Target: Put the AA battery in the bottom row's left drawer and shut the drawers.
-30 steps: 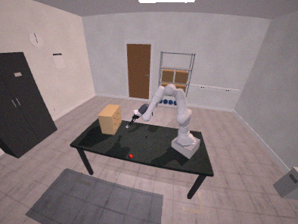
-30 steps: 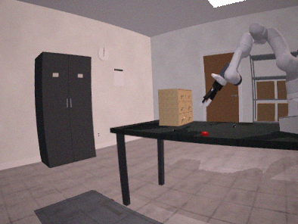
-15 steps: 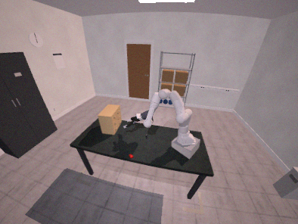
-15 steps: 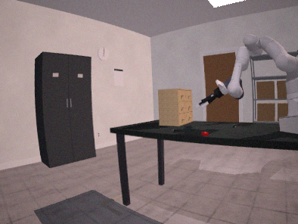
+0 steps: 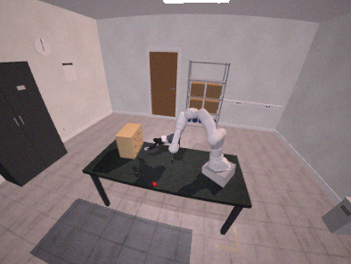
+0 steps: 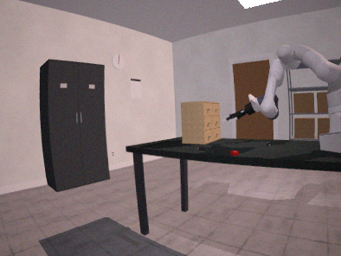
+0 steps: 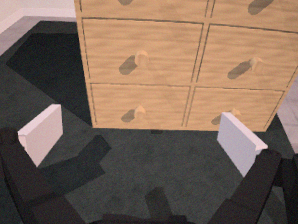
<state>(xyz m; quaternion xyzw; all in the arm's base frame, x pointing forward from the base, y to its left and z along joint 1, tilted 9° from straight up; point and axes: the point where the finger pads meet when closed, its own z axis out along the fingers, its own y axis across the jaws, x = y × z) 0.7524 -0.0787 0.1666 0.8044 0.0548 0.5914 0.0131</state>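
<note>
The wooden chest (image 5: 129,140) (image 6: 200,123) (image 7: 174,43) stands upright at the far left of the black table (image 5: 196,187) (image 6: 182,151). In the wrist view its drawers, in two columns, are all shut. The bottom-row left drawer (image 7: 136,104) is low in the middle of that view. My gripper (image 7: 141,123) (image 5: 151,144) (image 6: 229,117) is open and empty. It hangs above the table, a short way in front of the chest, facing the drawer fronts. A small dark stick (image 5: 173,160) (image 6: 268,143) on the table may be the AA battery; it is too small to tell.
A small red object (image 5: 154,184) (image 6: 234,152) lies near the table's front edge. A small dark object (image 5: 135,169) (image 6: 202,148) lies between it and the chest. The arm's base (image 5: 218,171) stands at the table's right end.
</note>
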